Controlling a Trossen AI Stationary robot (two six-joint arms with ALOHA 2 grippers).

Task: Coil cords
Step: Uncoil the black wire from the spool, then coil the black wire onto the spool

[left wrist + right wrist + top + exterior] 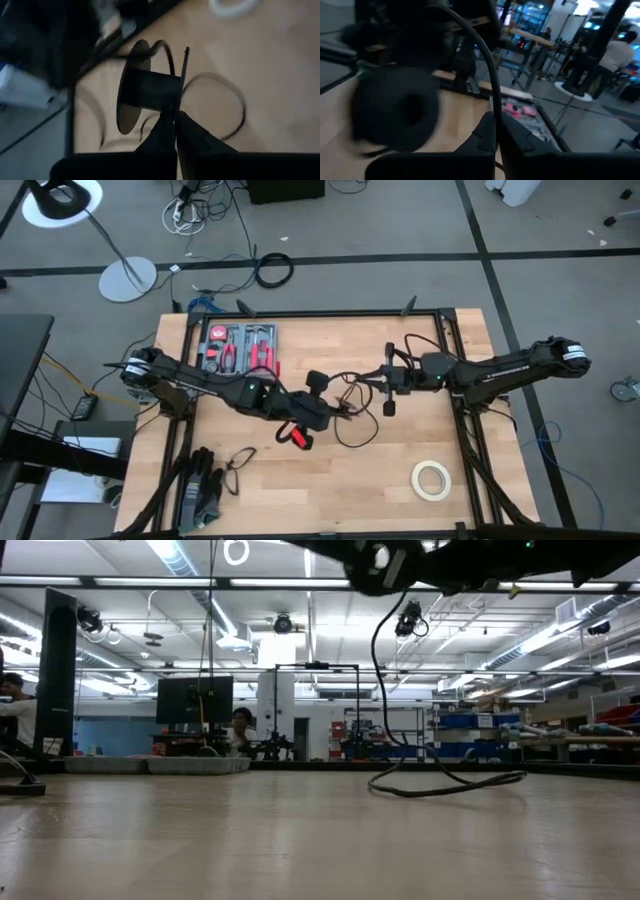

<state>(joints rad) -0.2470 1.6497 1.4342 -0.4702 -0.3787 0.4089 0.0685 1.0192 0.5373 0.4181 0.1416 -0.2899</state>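
Note:
A thin black cord lies partly in a loose loop on the wooden table; it also shows in the low view, hanging down from above. My left gripper is shut on a black spool at mid-table. My right gripper is just to the right of the spool and is shut on the cord. The spool shows blurred in the right wrist view. The cord's end piece cannot be picked out. My left gripper pinches the rim of one thin flange of the spool between its two fingertips. The spool is held above the table, its axis lying about level. My right gripper pinches the cord between its fingertips, coming level from the table's right. From the fingers the cord arcs up and over toward the spool, and the rest hangs slack to the table.
An open tool case with red-handled tools sits at the far left. A cream tape roll lies near right and dark gloves near left. Black frame rails edge the table.

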